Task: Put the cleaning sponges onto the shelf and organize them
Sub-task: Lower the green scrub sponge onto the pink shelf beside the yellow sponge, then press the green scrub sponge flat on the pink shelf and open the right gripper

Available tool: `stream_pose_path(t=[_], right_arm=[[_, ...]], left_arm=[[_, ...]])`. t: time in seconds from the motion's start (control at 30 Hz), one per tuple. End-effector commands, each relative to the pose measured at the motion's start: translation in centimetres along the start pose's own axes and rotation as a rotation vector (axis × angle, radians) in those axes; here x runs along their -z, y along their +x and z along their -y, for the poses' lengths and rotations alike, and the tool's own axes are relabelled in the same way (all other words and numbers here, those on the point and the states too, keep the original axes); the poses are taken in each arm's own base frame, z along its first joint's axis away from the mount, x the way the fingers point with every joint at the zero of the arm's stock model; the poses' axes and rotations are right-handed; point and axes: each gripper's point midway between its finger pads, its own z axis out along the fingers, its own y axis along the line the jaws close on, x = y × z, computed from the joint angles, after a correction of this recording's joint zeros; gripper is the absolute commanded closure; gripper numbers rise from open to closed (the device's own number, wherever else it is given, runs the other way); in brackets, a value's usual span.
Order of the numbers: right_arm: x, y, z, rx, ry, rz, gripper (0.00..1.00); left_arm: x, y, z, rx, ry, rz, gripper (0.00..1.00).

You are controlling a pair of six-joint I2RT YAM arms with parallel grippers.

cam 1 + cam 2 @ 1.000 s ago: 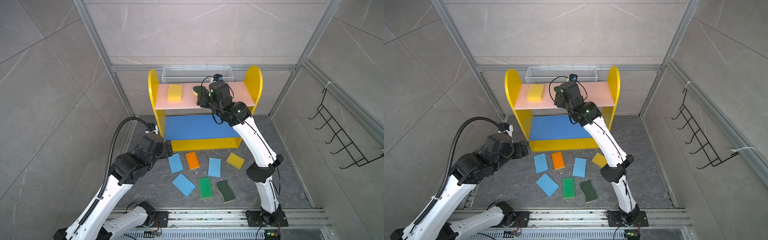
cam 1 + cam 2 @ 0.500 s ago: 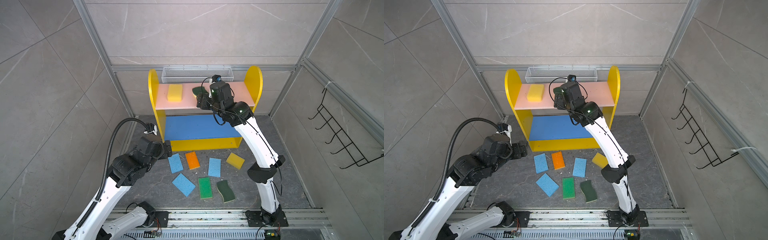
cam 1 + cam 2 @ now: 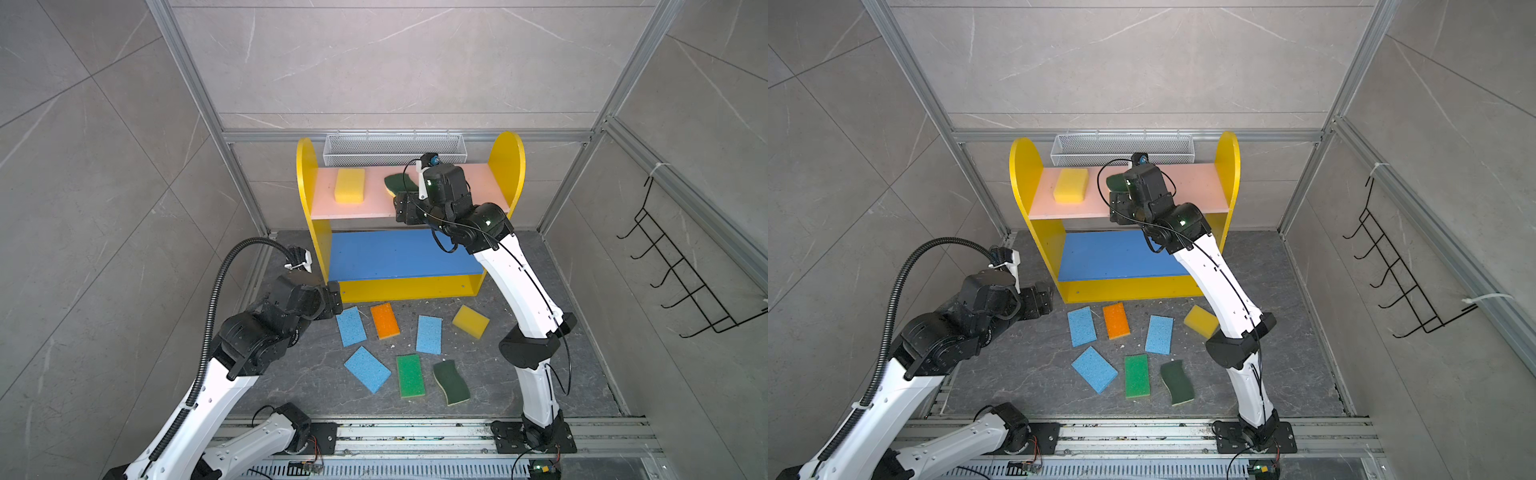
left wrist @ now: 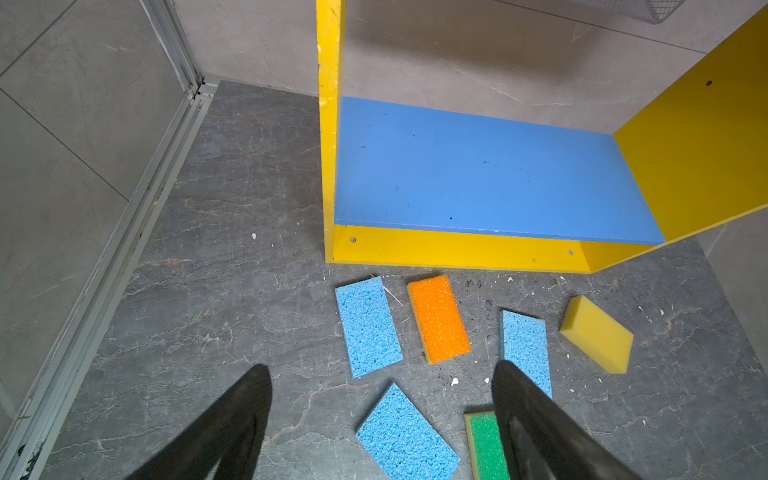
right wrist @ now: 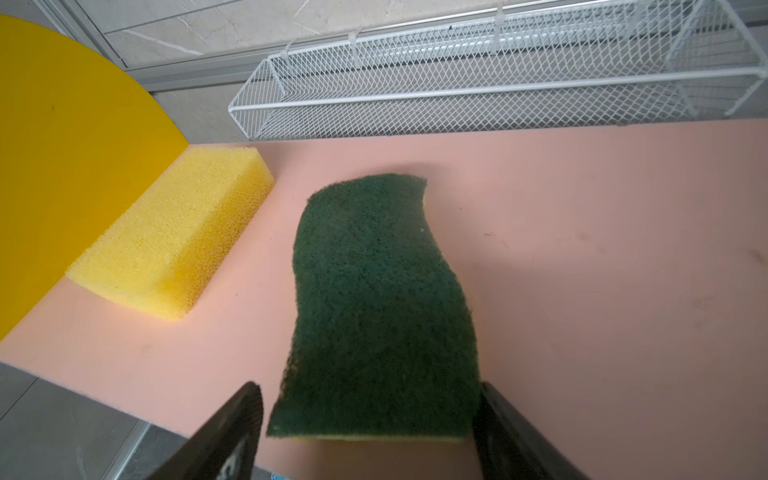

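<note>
On the shelf's pink upper board (image 3: 482, 183) lie a thick yellow sponge (image 3: 350, 185) and a wavy dark-green scourer (image 3: 397, 183). My right gripper (image 5: 369, 388) is open with the scourer (image 5: 378, 291) lying flat between its fingers, and a gap shows at one finger. On the floor before the shelf lie three light blue sponges (image 3: 351, 326) (image 3: 429, 334) (image 3: 367, 369), an orange one (image 3: 385, 320), a yellow one (image 3: 470, 321), a green one (image 3: 410, 375) and a second scourer (image 3: 451, 382). My left gripper (image 4: 382, 368) hangs open and empty above them, near the shelf's left front corner.
A white wire mesh basket (image 3: 395, 147) hangs on the back wall just behind the pink board. A black wire hook rack (image 3: 681, 282) is on the right wall. The blue middle board (image 4: 478, 174) carries nothing. A metal rail (image 3: 415, 432) runs along the front.
The right jaws have widened a little around the scourer, which stays on the pink board. The left arm has barely moved.
</note>
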Motion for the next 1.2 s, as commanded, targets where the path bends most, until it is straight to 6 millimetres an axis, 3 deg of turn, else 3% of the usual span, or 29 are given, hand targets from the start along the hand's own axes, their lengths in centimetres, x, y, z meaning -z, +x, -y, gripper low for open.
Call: stream_pose_path(t=[0.0,0.23,0.77,1.17], right_arm=[[0.6,0.8,-0.3,0.031,-0.040,-0.043,0.20],[-0.1,1.4,-0.7,0.025,-0.056,-0.064,0.21],[-1.7,3.1,0.7,0.092,0.031,-0.108,0.18],[-3.3,4.4,0.0,0.115,0.008,-0.141,0.18]], left_arm=[[0.3,-0.8,-0.2,0.023,-0.010,0.032,0.14],[0.4,-0.7,-0.3,0.027,-0.011,0.032,0.14],[1.1,-0.6,-0.7,0.022,-0.004,0.041,0.14],[1.8,-0.7,-1.6,0.016,-0.027,0.064,0.14]])
